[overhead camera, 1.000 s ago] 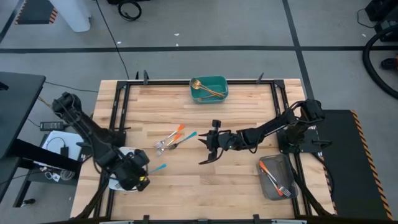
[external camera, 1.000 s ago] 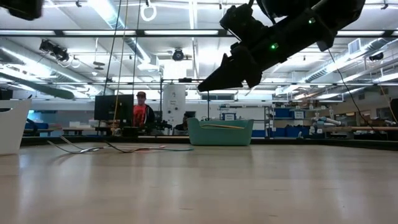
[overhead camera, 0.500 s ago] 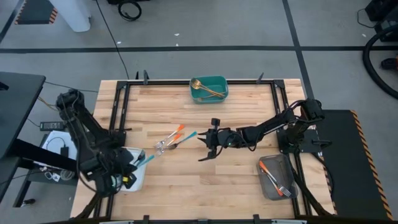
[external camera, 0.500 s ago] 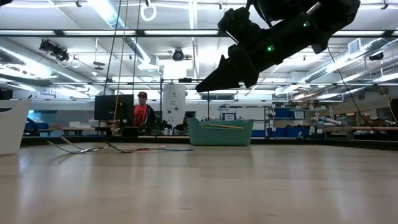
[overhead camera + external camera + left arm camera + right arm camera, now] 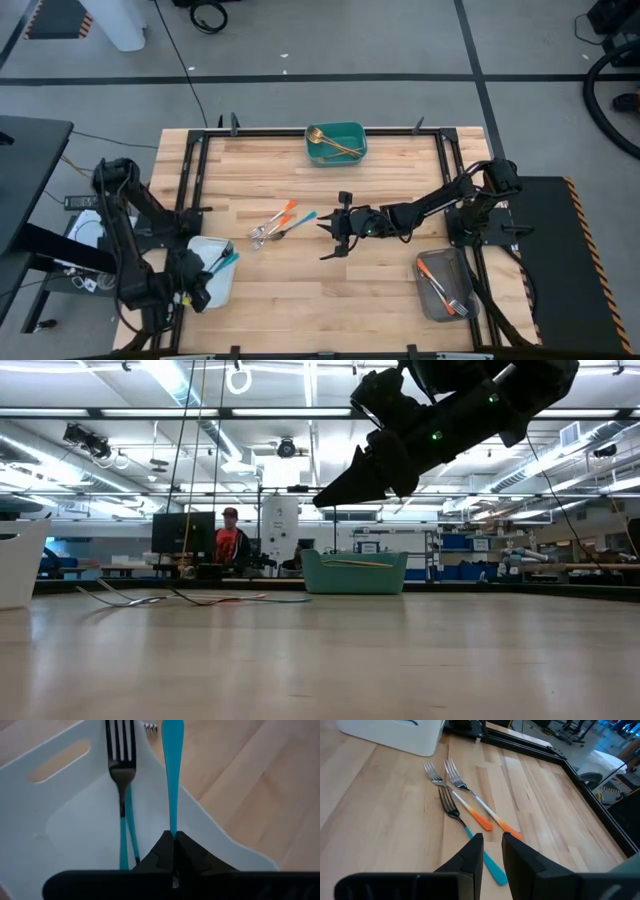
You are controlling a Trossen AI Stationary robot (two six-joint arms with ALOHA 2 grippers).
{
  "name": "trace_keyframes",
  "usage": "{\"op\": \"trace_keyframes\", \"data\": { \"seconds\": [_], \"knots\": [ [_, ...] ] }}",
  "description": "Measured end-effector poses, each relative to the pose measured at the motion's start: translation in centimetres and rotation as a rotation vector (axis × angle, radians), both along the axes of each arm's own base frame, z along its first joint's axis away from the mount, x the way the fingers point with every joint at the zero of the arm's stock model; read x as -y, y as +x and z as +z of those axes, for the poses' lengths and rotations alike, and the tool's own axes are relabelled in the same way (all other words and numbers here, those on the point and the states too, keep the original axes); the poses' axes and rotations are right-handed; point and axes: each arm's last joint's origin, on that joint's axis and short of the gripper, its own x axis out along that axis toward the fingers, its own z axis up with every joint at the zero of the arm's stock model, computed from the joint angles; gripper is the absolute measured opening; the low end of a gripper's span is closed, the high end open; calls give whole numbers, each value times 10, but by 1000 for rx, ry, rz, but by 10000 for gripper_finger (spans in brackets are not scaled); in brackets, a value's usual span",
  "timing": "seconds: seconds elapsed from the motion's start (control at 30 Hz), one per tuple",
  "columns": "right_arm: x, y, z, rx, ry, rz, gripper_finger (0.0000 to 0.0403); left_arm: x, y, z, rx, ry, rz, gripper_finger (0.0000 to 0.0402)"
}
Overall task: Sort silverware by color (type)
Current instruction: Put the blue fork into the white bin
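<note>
Three slim forks point(image 5: 465, 805), two orange-handled, one teal, lie on bare wood under the right gripper point(image 5: 492, 851), fingers slightly parted. Left gripper point(image 5: 173, 851) pinches a teal utensil point(image 5: 171, 775) over the white tray point(image 5: 75, 815) holding another teal fork point(image 5: 121, 780).

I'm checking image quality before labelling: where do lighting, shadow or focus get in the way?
Low view: ceiling strip lights glare, and the right claw is a backlit silhouette. Left wrist view: the left claw pinches a blue-handled utensil, whose far end looks soft. Right wrist view: evenly lit; the forks show clearly on the table.
</note>
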Motion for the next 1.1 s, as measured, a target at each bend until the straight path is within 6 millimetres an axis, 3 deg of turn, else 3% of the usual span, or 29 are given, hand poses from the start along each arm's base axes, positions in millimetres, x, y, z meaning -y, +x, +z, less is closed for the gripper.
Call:
{"op": "trace_keyframes", "data": {
  "seconds": [0.2,0.63,1.1],
  "knots": [
    [0,0,0,2,7,-4,77,1,-9,-1,-9,16,-26,11],
    [0,0,0,10,42,-19,77,-6,-20,-2,-208,57,13,11],
    [0,0,0,11,47,-21,77,-9,-5,-8,-248,95,107,12]
  ]
}}
